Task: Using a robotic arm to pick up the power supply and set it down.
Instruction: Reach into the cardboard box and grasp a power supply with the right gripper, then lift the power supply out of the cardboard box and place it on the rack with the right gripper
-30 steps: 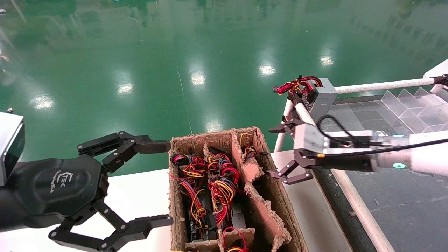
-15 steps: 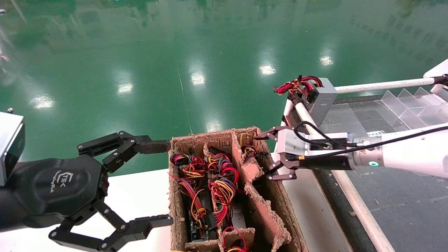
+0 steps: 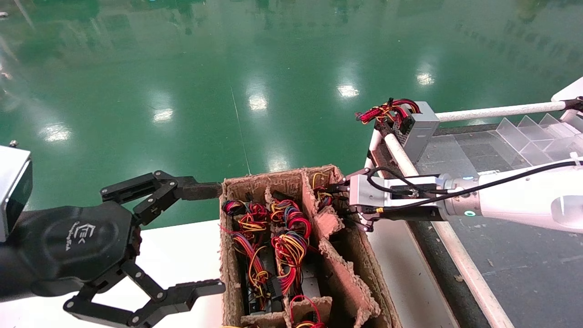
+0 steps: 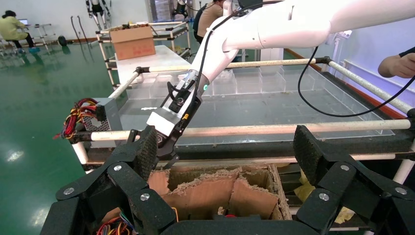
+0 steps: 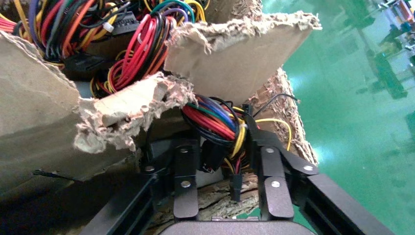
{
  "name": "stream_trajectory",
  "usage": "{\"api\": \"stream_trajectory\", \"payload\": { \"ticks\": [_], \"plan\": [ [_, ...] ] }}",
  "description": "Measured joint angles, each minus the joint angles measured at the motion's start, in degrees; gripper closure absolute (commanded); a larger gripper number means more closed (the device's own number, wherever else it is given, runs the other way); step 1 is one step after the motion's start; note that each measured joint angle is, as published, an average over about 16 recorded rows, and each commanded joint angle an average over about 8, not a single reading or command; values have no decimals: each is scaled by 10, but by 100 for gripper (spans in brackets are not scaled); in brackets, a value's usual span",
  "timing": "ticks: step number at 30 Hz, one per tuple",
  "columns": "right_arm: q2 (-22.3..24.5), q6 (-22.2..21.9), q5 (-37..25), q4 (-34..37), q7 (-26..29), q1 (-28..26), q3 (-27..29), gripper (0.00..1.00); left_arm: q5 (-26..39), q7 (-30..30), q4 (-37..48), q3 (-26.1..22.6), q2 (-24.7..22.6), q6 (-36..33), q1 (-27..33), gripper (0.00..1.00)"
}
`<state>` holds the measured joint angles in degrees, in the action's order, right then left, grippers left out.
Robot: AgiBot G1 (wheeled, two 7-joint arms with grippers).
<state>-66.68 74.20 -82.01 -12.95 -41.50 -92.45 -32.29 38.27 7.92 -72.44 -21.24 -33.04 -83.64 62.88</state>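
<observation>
The power supply [image 3: 323,196] lies in the far right compartment of the cardboard box [image 3: 364,269]; mostly its looping red, yellow and black wires [image 5: 215,125] and a black plug show. My right gripper [image 3: 344,202] reaches into that compartment from the right on the white robotic arm [image 3: 524,200]. In the right wrist view its fingers [image 5: 185,176] stand partly closed on either side of the wire bundle, with small gaps left, and the right gripper [image 5: 227,166] is still closing. My left gripper [image 3: 222,239] hangs wide open and empty at the box's left side, as the left wrist view shows [image 4: 227,156].
Another grey box with a tight red wire bundle [image 3: 416,125] sits on the white rail's corner. More wired units [image 3: 287,237] fill the box's other compartments. Torn cardboard dividers [image 5: 122,112] crowd the fingers. Clear plastic dividers [image 3: 537,141] stand on the dark bench at right.
My right arm has swung left from the bench edge into the box's far right compartment, and its fingers have narrowed around the wires. The left arm has not moved.
</observation>
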Motion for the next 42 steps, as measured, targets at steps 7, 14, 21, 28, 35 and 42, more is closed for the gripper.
{"api": "stream_trajectory", "payload": {
  "ticks": [7, 14, 21, 28, 35, 42],
  "plan": [
    [-3, -3, 5, 27, -17, -8, 4, 100, 0, 0, 0, 0, 0, 0, 0, 0],
    [-3, -14, 16, 52, -24, -16, 12, 100, 0, 0, 0, 0, 0, 0, 0, 0],
    [-2, -30, 33, 74, -22, -25, 26, 100, 0, 0, 0, 0, 0, 0, 0, 0],
    [1, -41, 54, 92, -16, -35, 40, 100, 0, 0, 0, 0, 0, 0, 0, 0],
    [5, -40, 70, 103, -11, -47, 52, 100, 0, 0, 0, 0, 0, 0, 0, 0],
    [11, -34, 82, 109, -10, -59, 60, 100, 0, 0, 0, 0, 0, 0, 0, 0]
  ]
}}
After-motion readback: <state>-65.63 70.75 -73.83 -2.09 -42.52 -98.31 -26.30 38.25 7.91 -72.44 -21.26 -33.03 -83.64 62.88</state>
